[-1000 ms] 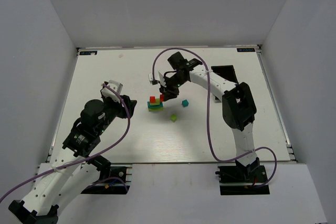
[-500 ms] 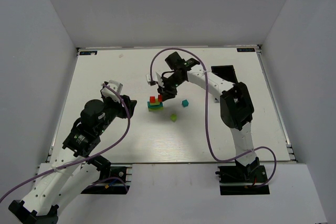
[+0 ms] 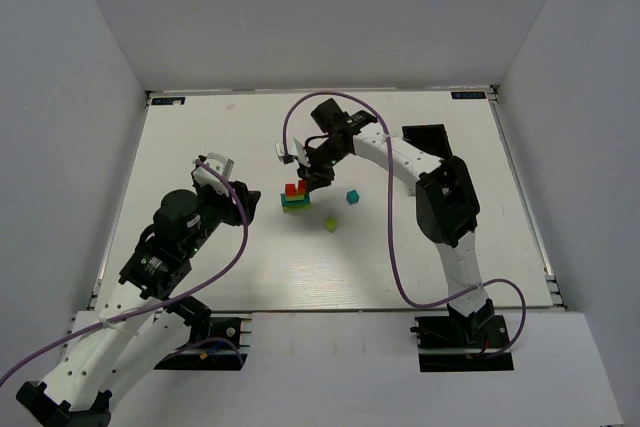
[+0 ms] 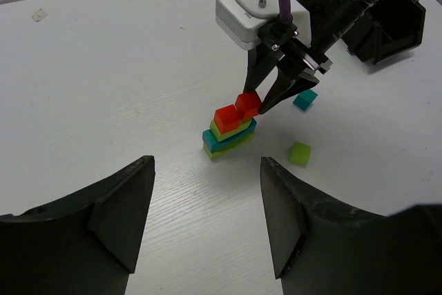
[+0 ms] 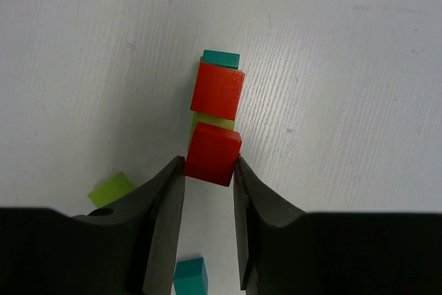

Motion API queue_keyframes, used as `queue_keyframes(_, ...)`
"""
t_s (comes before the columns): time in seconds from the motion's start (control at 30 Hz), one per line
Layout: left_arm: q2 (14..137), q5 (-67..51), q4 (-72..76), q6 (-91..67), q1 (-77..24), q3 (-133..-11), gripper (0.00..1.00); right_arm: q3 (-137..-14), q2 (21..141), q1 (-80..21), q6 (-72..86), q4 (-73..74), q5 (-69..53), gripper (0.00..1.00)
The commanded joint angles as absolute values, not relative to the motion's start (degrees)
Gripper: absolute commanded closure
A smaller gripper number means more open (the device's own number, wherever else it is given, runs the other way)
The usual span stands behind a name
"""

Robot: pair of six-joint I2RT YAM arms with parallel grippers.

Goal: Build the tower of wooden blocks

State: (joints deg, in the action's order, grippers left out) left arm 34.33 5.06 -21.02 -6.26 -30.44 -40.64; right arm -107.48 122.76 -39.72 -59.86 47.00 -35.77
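The wood block tower [image 3: 294, 199] stands mid-table: lime-green and teal flat bars with a red cube [image 5: 217, 90] on top. It also shows in the left wrist view [image 4: 228, 130]. My right gripper [image 5: 209, 170] is shut on a second red cube [image 5: 213, 153] and holds it over the tower's near end, beside the first red cube. In the left wrist view that held cube [image 4: 248, 103] sits between the right gripper's fingers [image 4: 276, 88]. My left gripper [image 4: 207, 219] is open and empty, well short of the tower.
A loose lime-green cube [image 3: 330, 225] and a loose teal cube [image 3: 352, 197] lie right of the tower. They also show in the right wrist view, lime-green [image 5: 112, 188] and teal [image 5: 190, 276]. A black bin [image 3: 428, 138] sits at the back right.
My right gripper with the red cube has shifted slightly left toward the tower. The left arm has not moved.
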Motion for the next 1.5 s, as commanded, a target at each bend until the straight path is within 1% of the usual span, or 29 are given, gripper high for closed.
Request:
queue_keyframes(0.0, 33.84, 4.31, -21.01, -6.24, -30.15, -40.34, 0.27, -109.95, 123.31, -40.17, -60.91, 48.34, -36.39, 1.0)
queue_keyframes(1.47, 33.84, 4.31, -21.01, -6.24, -30.15, -40.34, 0.27, -111.71, 124.72, -41.57, -62.05, 49.13, -35.59, 0.98)
